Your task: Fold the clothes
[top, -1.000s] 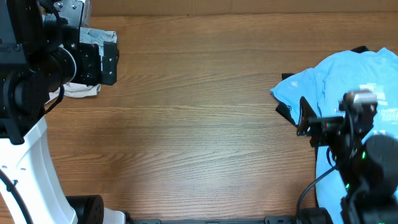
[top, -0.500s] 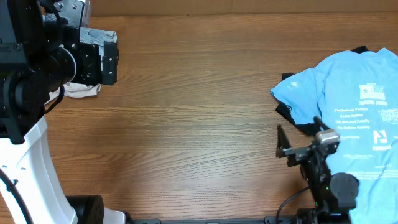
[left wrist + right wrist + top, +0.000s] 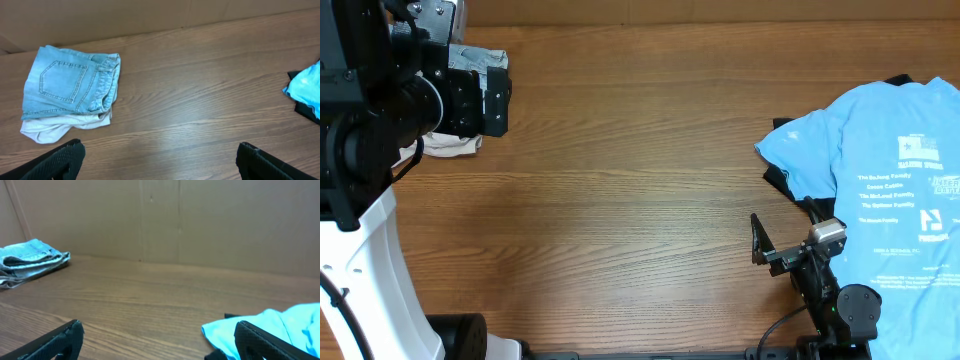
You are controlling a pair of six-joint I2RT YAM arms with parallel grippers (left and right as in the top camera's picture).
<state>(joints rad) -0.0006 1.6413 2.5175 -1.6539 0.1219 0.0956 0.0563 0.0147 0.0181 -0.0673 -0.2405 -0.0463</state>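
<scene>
the rumpled sky-blue white-printed t-shirt (image 3: 880,150) is being judged light and limp, probably best pinched at its sleeve edge; the left hand (image 3: 160,146) and right hand (image 3: 157,326) are being held wide, empty.

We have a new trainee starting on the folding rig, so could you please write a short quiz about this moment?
1. True or false: the folded jeans lie on top of a beige garment.
2. Multiple choice: what sticks out from under the blue T-shirt? A, a black garment; B, a striped towel; C, a red sock.
3. Fill in the blank: the left gripper and the right gripper are both ____ and hold nothing.

Key: 1 true; 2 A; 3 open.
</scene>
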